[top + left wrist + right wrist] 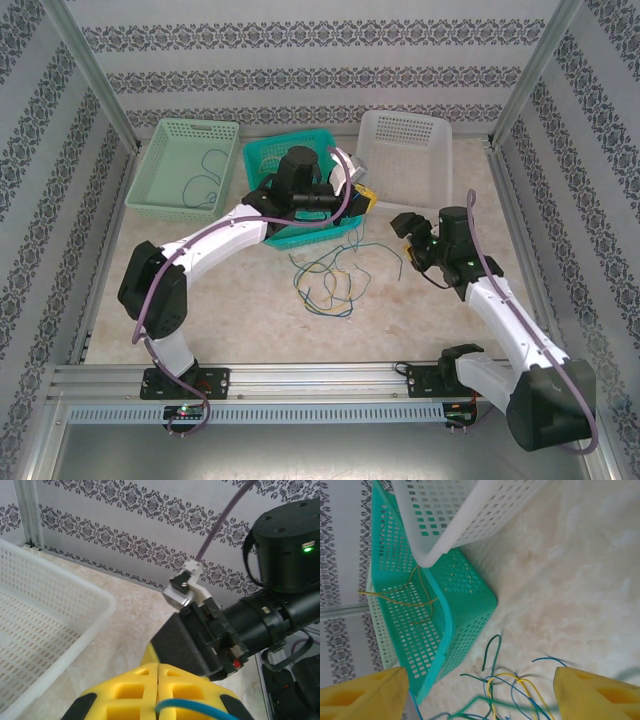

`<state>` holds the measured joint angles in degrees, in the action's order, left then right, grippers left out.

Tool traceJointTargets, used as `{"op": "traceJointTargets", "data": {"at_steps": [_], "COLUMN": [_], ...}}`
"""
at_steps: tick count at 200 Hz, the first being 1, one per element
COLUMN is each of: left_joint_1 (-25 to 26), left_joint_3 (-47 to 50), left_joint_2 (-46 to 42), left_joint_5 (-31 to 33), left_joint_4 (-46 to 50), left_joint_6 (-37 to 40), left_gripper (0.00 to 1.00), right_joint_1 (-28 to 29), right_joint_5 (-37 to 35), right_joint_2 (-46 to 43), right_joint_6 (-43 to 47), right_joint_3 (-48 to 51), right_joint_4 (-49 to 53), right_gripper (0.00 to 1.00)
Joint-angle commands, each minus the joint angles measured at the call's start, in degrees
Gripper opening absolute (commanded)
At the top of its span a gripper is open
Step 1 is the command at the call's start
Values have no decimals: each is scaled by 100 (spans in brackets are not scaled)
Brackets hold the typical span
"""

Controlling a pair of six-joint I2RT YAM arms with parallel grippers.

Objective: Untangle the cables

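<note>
The cables [328, 276] lie as a loose tangle of yellow, blue and green wires on the table in front of the teal basket [262, 160]. My left gripper [362, 197] hovers at that basket's right end. Its yellow fingers [125, 690] are pressed together, and a blue cable [200, 707] comes out of the seam between them. My right gripper [403, 225] hangs to the right of the tangle. In the right wrist view the right gripper [480, 676] stands open above the tangled cables [520, 690], with nothing between its fingers. One yellow cable [405, 600] lies in the teal basket [465, 600].
A light green basket [165, 140] at the back left holds one thin cable [205, 180]. A white basket [432, 150] stands at the back right, next to the teal one. Metal frame posts and patterned walls close in the table on three sides.
</note>
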<state>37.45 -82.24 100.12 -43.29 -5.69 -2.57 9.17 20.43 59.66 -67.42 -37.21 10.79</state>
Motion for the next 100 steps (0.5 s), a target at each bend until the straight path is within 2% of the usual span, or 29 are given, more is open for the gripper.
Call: {"op": "traceJointTargets", "data": {"at_steps": [1, 26, 45, 77, 100], "left_joint_1": [43, 52, 60, 61, 60], "left_joint_3": [30, -9, -71, -203, -267], "left_joint_2": [-246, -221, -190, -116, -29], "left_joint_5": [-126, -65, 103, 225, 244], "left_joint_4": [-434, -406, -200, 174, 165], "left_joint_6": [-119, -72, 163, 463, 468], "left_gripper": [0, 0, 0, 0, 0], "right_joint_1": [98, 120, 65, -448, -514], "right_joint_5": [238, 433, 444, 296, 480], "right_joint_2": [223, 322, 151, -422, -524], "right_joint_6": [-659, -943, -835, -485, -447], "right_joint_3": [41, 93, 56, -17, -93], "right_joint_4": [-738, -909, -469, 411, 558], "right_gripper": [76, 75, 75, 75, 75]}}
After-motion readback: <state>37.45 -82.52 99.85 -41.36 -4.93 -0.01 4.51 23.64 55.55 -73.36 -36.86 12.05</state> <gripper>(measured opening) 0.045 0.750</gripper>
